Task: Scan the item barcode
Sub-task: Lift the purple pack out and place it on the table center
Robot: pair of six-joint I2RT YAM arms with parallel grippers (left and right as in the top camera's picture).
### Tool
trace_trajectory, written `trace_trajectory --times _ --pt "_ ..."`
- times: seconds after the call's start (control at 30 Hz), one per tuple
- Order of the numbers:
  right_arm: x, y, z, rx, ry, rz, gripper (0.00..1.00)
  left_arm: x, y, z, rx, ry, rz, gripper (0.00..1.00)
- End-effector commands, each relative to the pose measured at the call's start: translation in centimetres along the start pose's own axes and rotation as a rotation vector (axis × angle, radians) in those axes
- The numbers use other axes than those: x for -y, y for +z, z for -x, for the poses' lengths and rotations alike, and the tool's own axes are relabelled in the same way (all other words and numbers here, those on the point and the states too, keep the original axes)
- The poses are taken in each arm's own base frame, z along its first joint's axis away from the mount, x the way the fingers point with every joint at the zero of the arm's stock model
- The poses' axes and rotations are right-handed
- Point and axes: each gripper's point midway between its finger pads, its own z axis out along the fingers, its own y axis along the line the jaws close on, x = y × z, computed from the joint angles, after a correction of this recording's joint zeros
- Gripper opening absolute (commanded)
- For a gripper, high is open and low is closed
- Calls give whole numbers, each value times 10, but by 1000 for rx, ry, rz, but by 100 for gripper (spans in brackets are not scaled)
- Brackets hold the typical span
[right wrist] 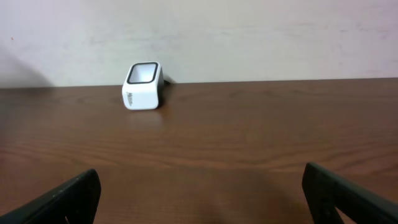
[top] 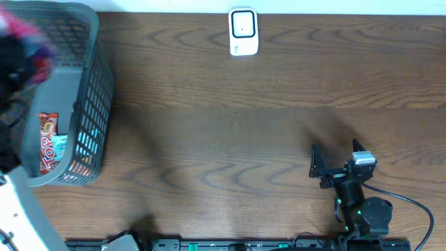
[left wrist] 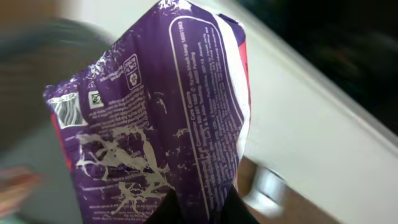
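Overhead, 9 o'clock side: grey mesh basket at the table's edge. A red snack pack stands inside, near its 6 o'clock end. Over the basket's 11 o'clock corner is a purple-pink smear, which is the purple packet, held up off the table. The arm there is too blurred to read.

Left wrist view: purple packet fills most of the frame.
- Glossy and crinkled, with white crease marks low down.
- Rounded white outline around fine print up the middle.
- Red-and-white edge along its 3 o'clock side.
- Barcode at the packet's 9 o'clock edge, small and bent round the fold, so only part of it shows.

Left gripper at 6 o'clock: dark fingers pressed together on the packet's bottom edge, pinching it. The packet stands up from the pinch, leaning toward 11 o'clock. Background is blurred.

Overhead, 12 o'clock: white scanner at the far table edge, dark window up, well apart from the packet.

Overhead, 4 o'clock: right gripper over the table, fingers spread wide, holding nothing.

Right wrist view: fingers sit at the 7 and 5 o'clock corners with bare wood between them. Scanner is at 11 o'clock, by the wall.
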Motion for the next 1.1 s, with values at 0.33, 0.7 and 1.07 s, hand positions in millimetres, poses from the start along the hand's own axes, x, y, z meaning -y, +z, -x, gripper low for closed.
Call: trace_trajectory --times 0.33,0.7,1.07 --pt "3 0 0 1 10 -14 99 140 82 -183 -487 404 -243 7" --pt "3 0 0 1 10 -14 99 108 167 -358 -873 636 22 7" --pt "3 0 0 1 10 -14 99 69 182 -416 -1057 640 157 46"
